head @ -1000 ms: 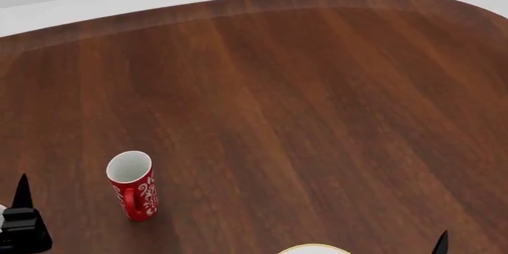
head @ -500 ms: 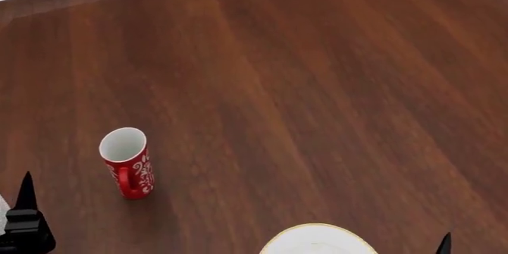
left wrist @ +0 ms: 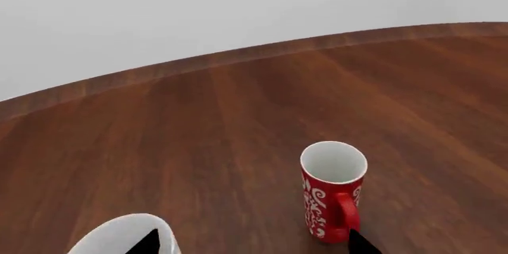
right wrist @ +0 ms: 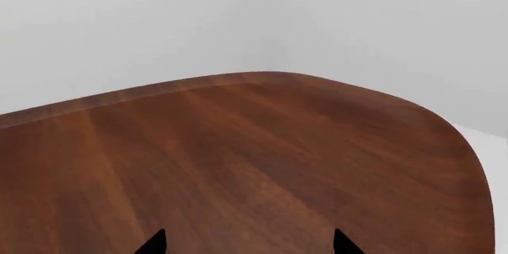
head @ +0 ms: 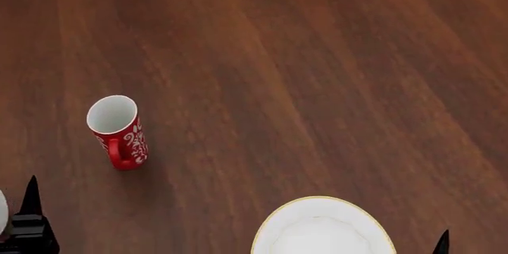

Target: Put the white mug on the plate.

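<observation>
Your left gripper [left wrist: 250, 243], fingers wide and empty, hangs beside the white mug [left wrist: 119, 236] at the table's near left edge, ready to carry it to the plate [head: 322, 230].

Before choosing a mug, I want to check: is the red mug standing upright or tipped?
Upright. The red mug stands on its base, its open mouth facing up.

A plain simulated room set up like a dining spot: a dark wooden table [right wrist: 262, 147] with rounded corners, bare pale walls [right wrist: 159, 22] behind it, and tableware laid out, a red mug [head: 118, 131] ahead of the left gripper [left wrist: 250, 243] and a gold-rimmed plate [head: 322, 230].
</observation>
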### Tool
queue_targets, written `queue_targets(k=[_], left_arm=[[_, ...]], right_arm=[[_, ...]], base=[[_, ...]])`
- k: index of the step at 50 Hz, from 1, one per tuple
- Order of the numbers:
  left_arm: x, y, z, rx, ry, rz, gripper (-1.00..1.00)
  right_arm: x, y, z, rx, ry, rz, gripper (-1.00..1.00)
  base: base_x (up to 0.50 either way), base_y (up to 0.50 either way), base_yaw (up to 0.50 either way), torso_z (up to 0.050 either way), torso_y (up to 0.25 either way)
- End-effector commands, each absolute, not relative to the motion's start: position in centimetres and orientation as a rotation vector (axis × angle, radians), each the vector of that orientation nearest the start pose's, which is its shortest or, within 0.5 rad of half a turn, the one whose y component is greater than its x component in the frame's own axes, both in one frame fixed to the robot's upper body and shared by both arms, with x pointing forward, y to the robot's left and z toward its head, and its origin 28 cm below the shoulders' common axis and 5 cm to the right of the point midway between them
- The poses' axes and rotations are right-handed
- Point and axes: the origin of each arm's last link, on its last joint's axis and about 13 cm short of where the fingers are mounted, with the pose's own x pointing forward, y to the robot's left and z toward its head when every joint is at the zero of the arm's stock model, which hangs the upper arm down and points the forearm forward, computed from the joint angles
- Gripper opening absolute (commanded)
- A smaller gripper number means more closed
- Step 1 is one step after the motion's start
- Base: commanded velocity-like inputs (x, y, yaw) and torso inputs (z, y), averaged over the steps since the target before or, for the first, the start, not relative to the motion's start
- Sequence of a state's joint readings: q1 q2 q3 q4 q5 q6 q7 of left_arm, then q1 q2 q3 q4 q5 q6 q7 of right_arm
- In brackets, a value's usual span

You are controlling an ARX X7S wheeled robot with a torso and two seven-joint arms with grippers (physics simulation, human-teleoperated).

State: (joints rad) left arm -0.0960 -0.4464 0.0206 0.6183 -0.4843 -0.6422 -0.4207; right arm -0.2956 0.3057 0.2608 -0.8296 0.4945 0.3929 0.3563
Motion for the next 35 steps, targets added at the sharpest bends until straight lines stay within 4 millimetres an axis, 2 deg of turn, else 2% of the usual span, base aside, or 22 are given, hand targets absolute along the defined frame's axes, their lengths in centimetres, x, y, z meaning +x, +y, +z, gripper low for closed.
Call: queue_targets(k=[1, 13, 21, 30, 35], left_arm=[[20.2, 25.4, 12.4, 0.073, -0.009, 0.123, 1.00], [19.4, 25.2, 13.2, 0.043, 0.059, 0.161, 1.00], [17.6, 24.9, 14.7, 0.078, 0.077, 0.217, 1.00], [15.5, 24.8, 17.2, 0.103, 0.020, 0.278, 1.00], [15.3, 25.1, 17.5, 0.106, 0.023, 0.320, 1.00]], right_arm=[[13.4, -15.6, 12.6, 0.091, -0.155, -0.258, 1.00], [13.6, -15.8, 12.1, 0.097, -0.147, -0.261, 1.00], [13.7, -15.8, 12.0, 0.096, -0.139, -0.265, 1.00], [13.8, -15.8, 12.0, 0.095, -0.134, -0.262, 1.00], [13.8, -15.8, 11.9, 0.098, -0.133, -0.261, 1.00]], base=[[0.00, 0.00, 0.00, 0.000, -0.148], [0.00, 0.00, 0.00, 0.000, -0.037], [0.00, 0.00, 0.00, 0.000, 0.000], [0.00, 0.00, 0.00, 0.000, 0.000], [0.00, 0.00, 0.00, 0.000, 0.000]])
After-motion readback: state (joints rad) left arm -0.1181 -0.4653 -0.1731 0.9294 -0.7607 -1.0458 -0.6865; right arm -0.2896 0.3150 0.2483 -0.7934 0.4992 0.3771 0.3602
